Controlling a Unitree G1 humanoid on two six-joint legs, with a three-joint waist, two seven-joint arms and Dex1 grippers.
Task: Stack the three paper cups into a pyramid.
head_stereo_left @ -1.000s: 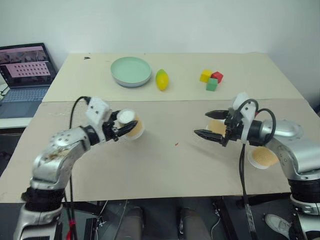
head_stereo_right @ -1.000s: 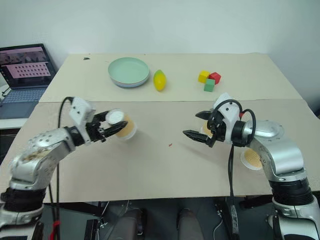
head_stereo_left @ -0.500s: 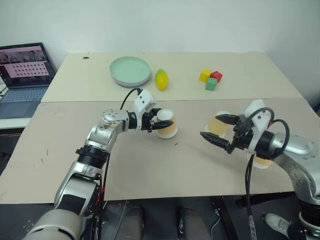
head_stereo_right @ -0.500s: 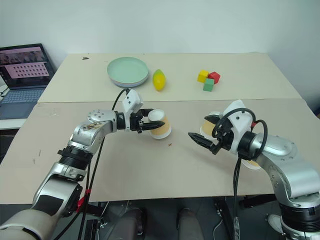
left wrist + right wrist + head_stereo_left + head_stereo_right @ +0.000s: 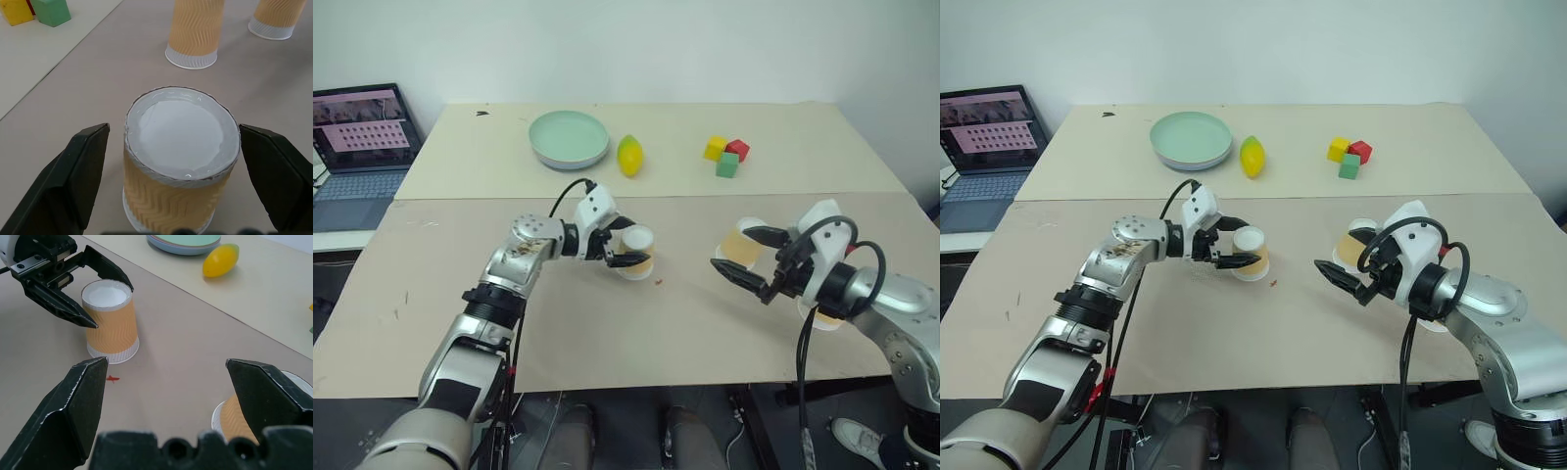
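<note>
Since a second ago your left gripper (image 5: pixel 1234 247) carried its cup (image 5: pixel 1251 255) rightward to mid-table, set it upside down and spread its jaws wide; they flank it, gripping nothing. Right gripper (image 5: pixel 748 261) hangs wide open and empty just in front of the second cup (image 5: pixel 740 243). Third cup (image 5: pixel 274 17) stands inverted further right, nearer the table's front edge. The two base cups look well apart. Risk: you clip the released cup pulling back, since the fingers sit close beside it, or leave a gap too wide for the top cup.
</note>
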